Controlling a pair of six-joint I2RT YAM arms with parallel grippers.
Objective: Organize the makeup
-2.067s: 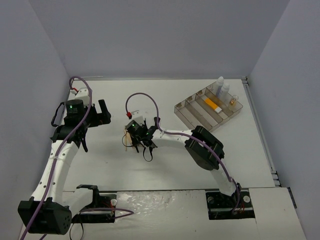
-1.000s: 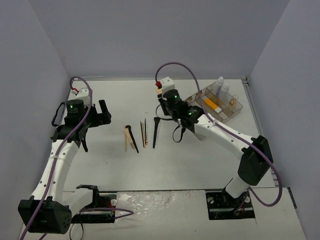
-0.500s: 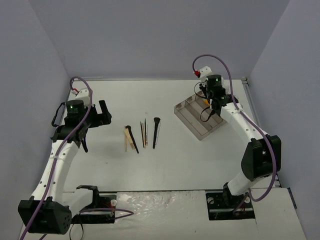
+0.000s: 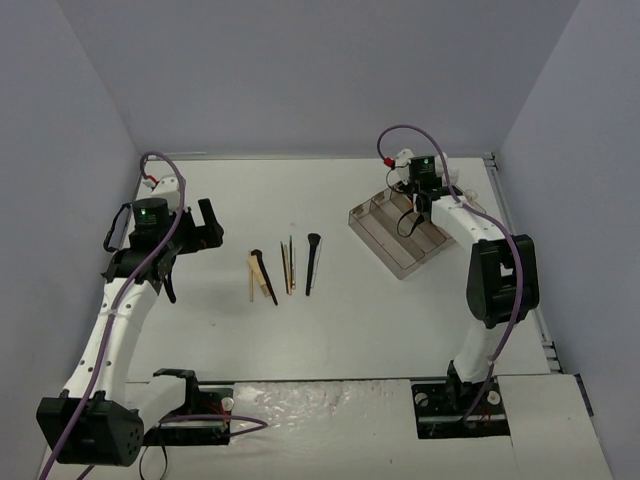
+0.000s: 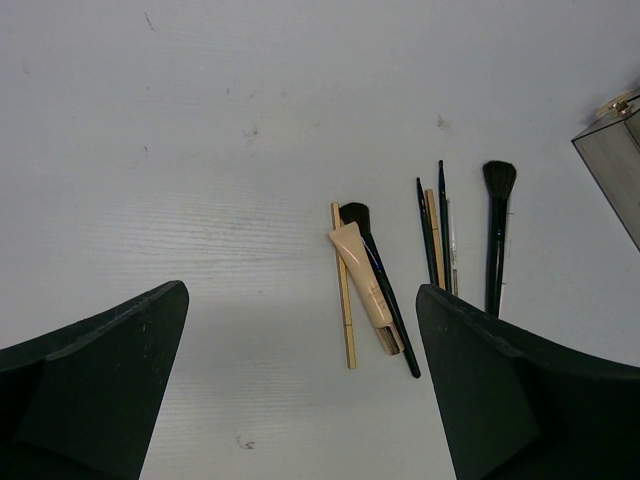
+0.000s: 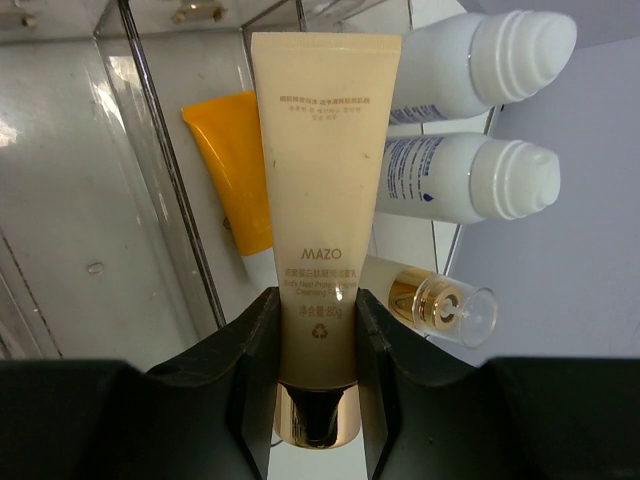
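Note:
My right gripper (image 6: 318,312) is shut on a cream tube (image 6: 322,150) with a gold cap, held over the clear tray (image 6: 80,200). Beneath it lie an orange tube (image 6: 232,170), two white bottles (image 6: 470,180) and an amber vial (image 6: 435,300). From above, the right gripper (image 4: 408,195) hangs over the far end of the tray (image 4: 400,250). On the table lie a tan stick (image 5: 344,290), a small beige tube (image 5: 363,280), slim brushes (image 5: 432,235) and a black brush (image 5: 497,230). My left gripper (image 4: 207,227) is open, left of that row.
The tray's corner (image 5: 612,150) shows at the right edge of the left wrist view. The loose makeup row (image 4: 285,268) lies mid-table between the two arms. Grey walls close the table at the back and both sides.
The right arm has carried the cream tube from the middle of the table over to the far end of the tray. The left arm has stayed put.

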